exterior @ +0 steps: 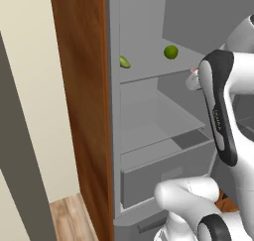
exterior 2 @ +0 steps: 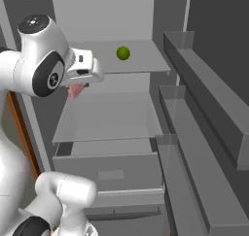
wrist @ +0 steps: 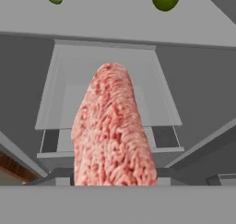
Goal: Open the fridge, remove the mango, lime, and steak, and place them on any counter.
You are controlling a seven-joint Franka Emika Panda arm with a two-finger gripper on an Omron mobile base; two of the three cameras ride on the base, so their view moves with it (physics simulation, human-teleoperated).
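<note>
Inside the open matte grey fridge [exterior: 149, 150], the two-finger gripper [exterior 2: 77, 88] is clenching the pinkish-red streaked steak [wrist: 113, 131] just off the upper shelf (round green lime [exterior 2: 123, 53] and yellow-green mango [exterior: 124, 62] sitting behind), so it should be backing straight out, level, clearing the door bins.

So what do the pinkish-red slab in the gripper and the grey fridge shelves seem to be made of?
The pinkish-red slab of steak looks like raw meat: a mottled, grainy surface with pale streaks. The grey fridge shelves look like glass or clear plastic, flat and without shine; the rendering leaves open which.
</note>
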